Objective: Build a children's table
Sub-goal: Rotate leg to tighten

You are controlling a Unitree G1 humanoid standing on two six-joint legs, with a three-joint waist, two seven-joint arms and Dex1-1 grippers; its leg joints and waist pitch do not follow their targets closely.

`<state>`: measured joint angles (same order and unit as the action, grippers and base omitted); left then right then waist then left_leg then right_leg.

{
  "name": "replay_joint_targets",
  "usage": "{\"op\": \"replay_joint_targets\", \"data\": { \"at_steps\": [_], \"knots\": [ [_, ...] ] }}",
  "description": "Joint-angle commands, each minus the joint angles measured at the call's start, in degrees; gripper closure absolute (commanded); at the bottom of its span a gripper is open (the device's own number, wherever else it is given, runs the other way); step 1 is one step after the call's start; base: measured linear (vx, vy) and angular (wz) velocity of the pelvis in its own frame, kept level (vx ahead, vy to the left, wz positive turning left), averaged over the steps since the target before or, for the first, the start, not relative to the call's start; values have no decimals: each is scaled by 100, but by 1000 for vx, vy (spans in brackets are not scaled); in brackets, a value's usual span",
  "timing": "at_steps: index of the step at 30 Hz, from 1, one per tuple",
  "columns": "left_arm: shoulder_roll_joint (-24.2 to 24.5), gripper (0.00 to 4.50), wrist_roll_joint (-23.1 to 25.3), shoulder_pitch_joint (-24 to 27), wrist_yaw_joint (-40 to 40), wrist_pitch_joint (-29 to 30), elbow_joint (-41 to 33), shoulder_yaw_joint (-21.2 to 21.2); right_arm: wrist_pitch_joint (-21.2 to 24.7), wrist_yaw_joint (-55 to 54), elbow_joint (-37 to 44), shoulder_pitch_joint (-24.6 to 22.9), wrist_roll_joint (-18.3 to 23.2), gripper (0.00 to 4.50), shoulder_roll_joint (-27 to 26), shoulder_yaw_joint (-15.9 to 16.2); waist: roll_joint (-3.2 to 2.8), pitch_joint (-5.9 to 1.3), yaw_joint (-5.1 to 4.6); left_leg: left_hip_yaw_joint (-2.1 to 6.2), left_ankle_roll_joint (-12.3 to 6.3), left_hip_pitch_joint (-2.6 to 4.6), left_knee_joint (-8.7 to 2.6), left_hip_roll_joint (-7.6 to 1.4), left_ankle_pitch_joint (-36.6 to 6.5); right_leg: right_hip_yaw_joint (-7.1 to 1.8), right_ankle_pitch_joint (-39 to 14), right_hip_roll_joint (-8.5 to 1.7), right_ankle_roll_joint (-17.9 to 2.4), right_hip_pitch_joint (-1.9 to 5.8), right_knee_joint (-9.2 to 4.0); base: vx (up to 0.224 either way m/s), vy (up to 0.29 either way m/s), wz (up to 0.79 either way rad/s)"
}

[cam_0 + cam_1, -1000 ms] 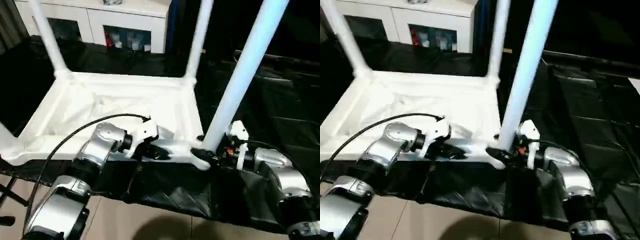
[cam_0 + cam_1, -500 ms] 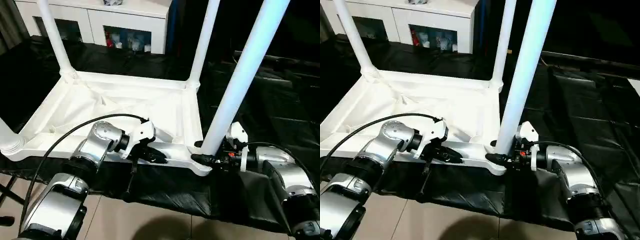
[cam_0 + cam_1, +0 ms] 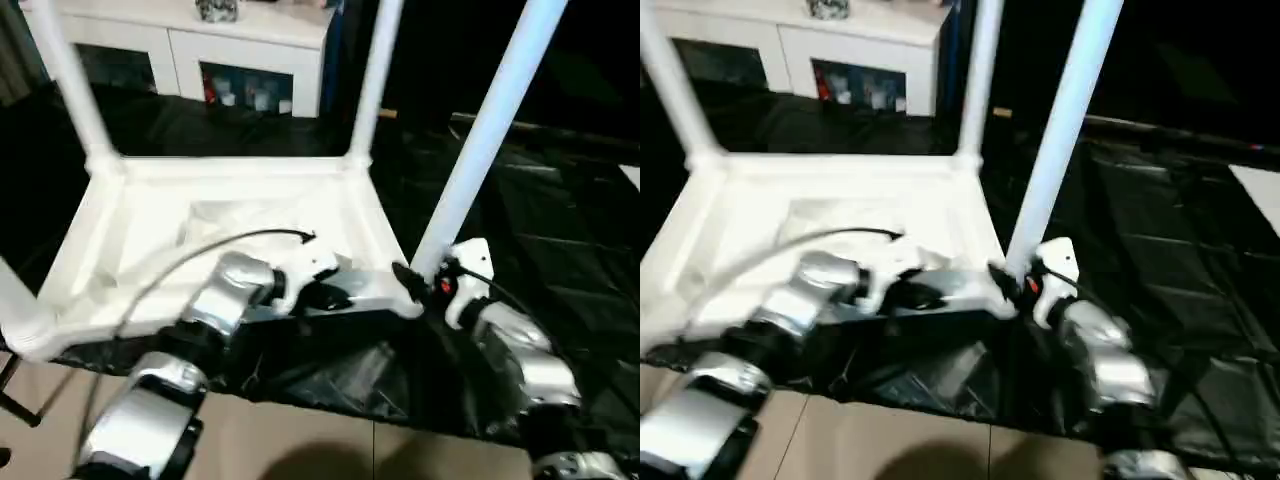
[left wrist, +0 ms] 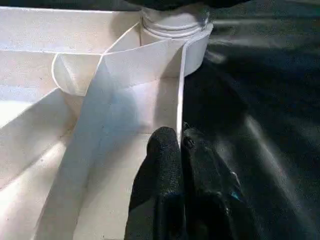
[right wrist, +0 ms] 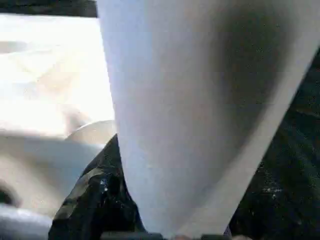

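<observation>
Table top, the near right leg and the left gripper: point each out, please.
table top (image 3: 240, 215), left eye view: on its ribbed underside.
near right leg (image 3: 480, 140), left eye view: halfway up the tube.
left gripper (image 4: 181, 142), left wrist view: at the fingertips, pinched on the rim wall.

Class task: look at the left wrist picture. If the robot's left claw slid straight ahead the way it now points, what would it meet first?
The left claw, shut on the tabletop's thin side wall, points along that wall. Straight ahead it would probably first meet the round corner socket holding a leg, though depth is hard to judge.
</observation>
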<state>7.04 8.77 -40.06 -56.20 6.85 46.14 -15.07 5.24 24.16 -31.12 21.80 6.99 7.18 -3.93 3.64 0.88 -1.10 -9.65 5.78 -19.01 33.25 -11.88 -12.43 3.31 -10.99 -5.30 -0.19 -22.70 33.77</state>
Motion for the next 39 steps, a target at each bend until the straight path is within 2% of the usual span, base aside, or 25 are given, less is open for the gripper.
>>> {"op": "replay_joint_targets", "data": {
  "at_steps": [1,2,4,7,9,11,13,14,16,17,18,19,20,22,24,25,27,28,32,35,39],
  "knots": [
    [-648,450,2,-43,312,45,146,-355,202,53,-461,80,-176,254,-540,691,-38,-124,-25,42,-90,-64,-485,-81,-2041,-159,-2920,-226,-641,126,-584,0,0,0],
    [-693,450,23,-86,376,37,188,-364,99,54,-509,157,-233,254,-601,744,-43,-122,-27,40,-115,-53,-482,-84,-2083,-155,-2937,-226,-605,119,-609,0,0,0],
    [-677,450,27,-103,360,9,187,-352,-3,103,-545,215,-207,199,-626,704,-39,-134,-28,40,-175,-84,-499,-88,-1977,-156,-2746,-225,-615,148,-599,0,0,0],
    [-564,450,-7,-53,180,-16,57,-298,-34,449,-435,182,-66,179,-507,651,-39,-136,-20,22,-238,-88,-504,-100,-1896,-165,-2457,-224,-724,151,-584,0,0,0],
    [-479,450,-59,-7,46,4,-29,-246,-7,699,-348,130,27,148,-367,611,-37,-134,-21,21,-265,-98,-511,-105,-1890,-167,-2358,-224,-783,166,-571,0,0,0],
    [-244,450,-158,86,-318,-58,-176,-225,46,1407,-219,21,157,132,37,599,-36,-149,-9,7,-331,-103,-499,-116,-1788,-177,-2079,-225,-892,188,-545,0,0,0],
    [-183,450,-195,103,-400,-52,-211,-209,43,1627,-186,-9,173,115,161,620,-28,-159,9,-17,-444,-101,-479,-125,-1661,-188,-1814,-230,-1016,192,-526,0,0,0],
    [-98,450,-232,108,-511,-101,-221,-193,46,1872,-151,-41,180,102,321,668,-60,-165,8,-21,-465,-107,-475,-128,-1575,-184,-1664,-229,-1114,207,-511,0,0,0],
    [54,450,-305,98,-742,-208,-223,-160,65,2255,-80,-91,186,86,609,749,-44,-188,22,-40,-547,-124,-444,-115,-1301,-185,-1383,-236,-1214,235,-469,0,0,0],
    [156,450,-384,97,-967,-264,-242,-135,117,2578,-5,-131,233,86,802,798,-65,-197,38,-59,-636,-102,-420,-113,-1110,-187,-1186,-236,-1297,231,-454,0,0,0],
    [156,450,-384,97,-967,-264,-242,-135,117,2578,-5,-131,233,86,802,798,-67,-202,43,-63,-686,-103,-410,-112,-1021,-184,-1061,-237,-1356,238,-441,0,0,0],
    [216,450,-437,97,-1113,-292,-258,-118,154,2782,45,-156,267,86,918,826,-70,-209,40,-62,-752,-134,-404,-120,-821,-180,-780,-236,-1448,268,-401,0,0,0],
    [419,450,-492,110,-1542,-343,-344,-145,255,3388,216,-239,329,86,1235,951,-74,-216,55,-58,-802,-128,-396,-131,-652,-171,-523,-231,-1524,285,-366,0,0,0],
    [509,450,-513,117,-1720,-353,-383,-151,265,3610,248,-254,323,86,1346,981,-87,-229,67,-64,-955,-123,-366,-135,-426,-169,-82,-222,-1676,294,-306,0,0,0],
    [616,450,-535,114,-1914,-385,-404,-146,285,3838,236,-245,303,117,1452,997,-106,-234,66,-68,-1038,-119,-352,-147,-300,-165,154,-234,-1811,296,-270,0,0,0],
    [688,450,-540,104,-2013,-404,-397,-151,350,3975,198,-218,309,117,1502,1012,-119,-234,73,-67,-1029,-103,-353,-151,-282,-163,183,-232,-1839,291,-265,0,0,0],
    [781,450,-511,86,-2079,-441,-369,-179,437,4114,174,-193,319,122,1551,1056,-109,-236,74,-76,-1036,-84,-346,-149,-258,-160,255,-218,-1914,289,-255,0,0,0],
    [830,450,-489,75,-2103,-463,-349,-196,486,4184,166,-181,325,142,1574,1085,-109,-231,76,-80,-1045,-84,-347,-153,-291,-162,246,-226,-1933,291,-256,0,0,0],
    [984,450,-507,5,-2232,-529,-236,-159,549,4397,188,-134,420,159,1602,1173,-113,-220,94,-80,-871,-75,-366,-159,-500,-165,-86,-237,-1845,301,-280,0,0,0],
    [1027,450,-555,-4,-2327,-516,-211,-131,588,4534,243,-136,473,186,1606,1203,-113,-222,124,-90,-821,-83,-357,-164,-432,-161,23,-229,-1848,312,-259,0,0,0],
    [1036,450,-615,-6,-2390,-506,-172,-104,624,4633,282,-160,489,190,1580,1198,-120,-225,172,-103,-827,-87,-341,-168,-327,-154,170,-222,-1868,318,-231,0,0,0]
  ]
}}
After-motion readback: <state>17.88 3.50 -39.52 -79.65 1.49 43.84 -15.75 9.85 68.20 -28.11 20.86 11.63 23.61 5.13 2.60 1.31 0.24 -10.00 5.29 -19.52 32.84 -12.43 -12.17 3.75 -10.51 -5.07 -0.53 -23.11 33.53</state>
